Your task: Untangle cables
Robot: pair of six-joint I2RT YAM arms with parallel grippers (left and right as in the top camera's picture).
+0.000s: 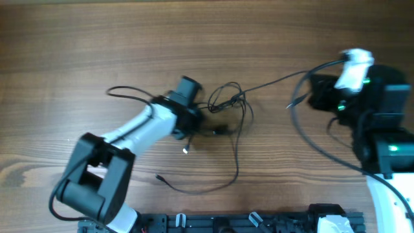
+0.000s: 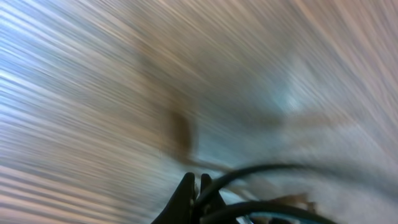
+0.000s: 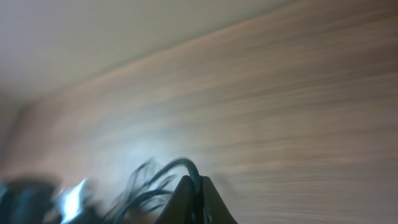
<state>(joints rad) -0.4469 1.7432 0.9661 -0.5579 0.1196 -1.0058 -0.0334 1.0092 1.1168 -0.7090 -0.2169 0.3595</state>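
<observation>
The thin dark cables (image 1: 228, 103) lie knotted at the table's middle. One loop runs down to a free end (image 1: 158, 175), and a metallic plug (image 1: 185, 149) lies below the knot. One strand (image 1: 278, 80) stretches taut from the knot to the right. My left gripper (image 1: 196, 120) sits just left of the knot. In the blurred left wrist view its fingers (image 2: 194, 185) are closed, with a cable (image 2: 261, 169) coming out from them. My right gripper (image 1: 318, 87) is at the far right. In the right wrist view its fingers (image 3: 194, 182) are shut on a cable (image 3: 163, 168).
A thicker black arm cable (image 1: 309, 137) curves across the table by the right arm. The left arm's own cable loops out to the left. The arm bases and a rail (image 1: 226, 223) line the front edge.
</observation>
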